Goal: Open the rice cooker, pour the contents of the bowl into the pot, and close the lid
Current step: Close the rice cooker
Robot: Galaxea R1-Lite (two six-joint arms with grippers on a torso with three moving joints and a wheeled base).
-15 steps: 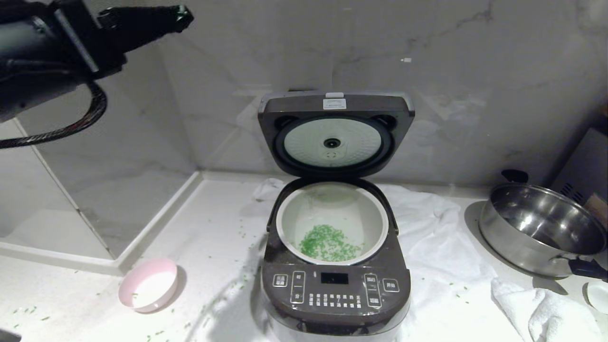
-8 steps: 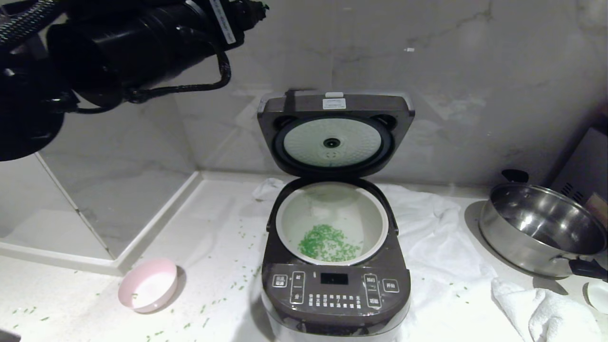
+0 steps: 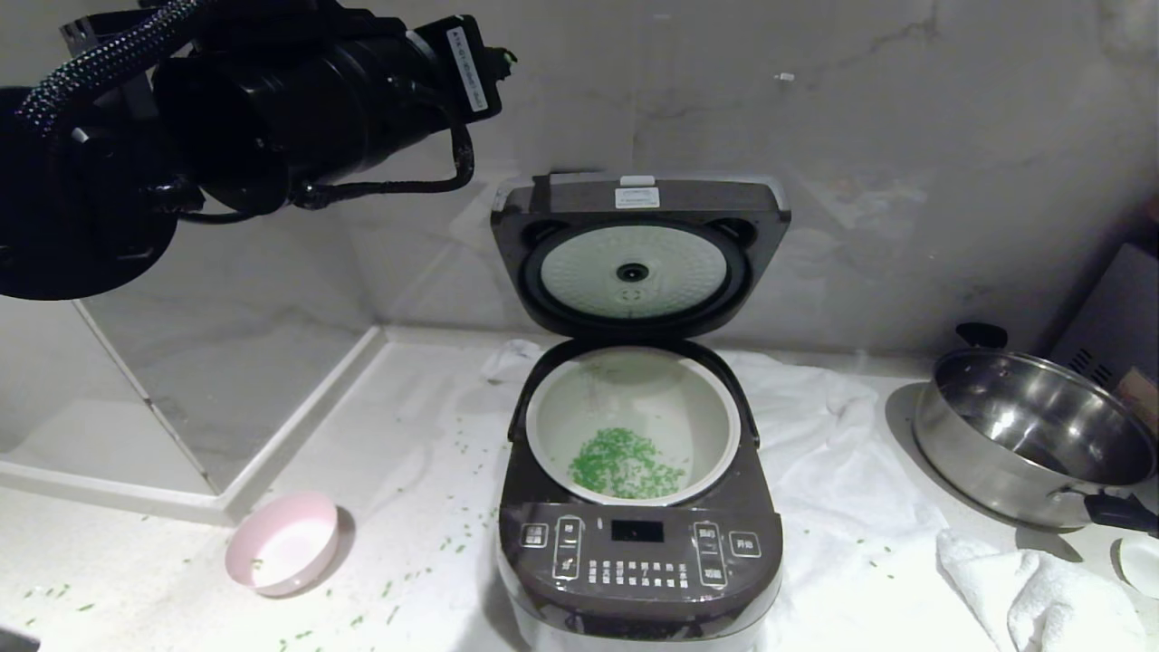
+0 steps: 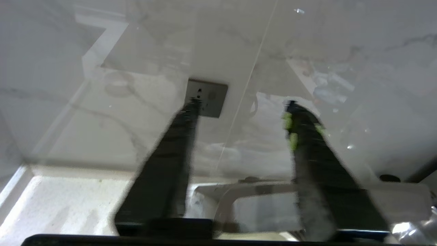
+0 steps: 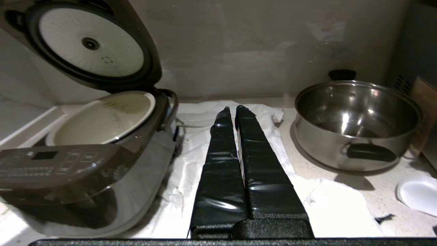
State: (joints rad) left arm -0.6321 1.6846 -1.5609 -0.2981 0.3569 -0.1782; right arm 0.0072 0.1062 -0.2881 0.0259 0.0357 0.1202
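Two of three steps look done. The rice cooker (image 3: pixel 638 507) stands in the middle of the counter with its lid (image 3: pixel 640 254) upright against the back wall. Green bits (image 3: pixel 623 464) lie in the white pot (image 3: pixel 634 426), many more scattered on the counter (image 3: pixel 407 471). The pink bowl (image 3: pixel 282 543), near empty, sits toward the front left. Left gripper (image 4: pixel 240 116) is high by the wall, fingers apart, grasping nothing. Right gripper (image 5: pixel 231 111) is clenched, empty, low beside the cooker. Closing the lid remains.
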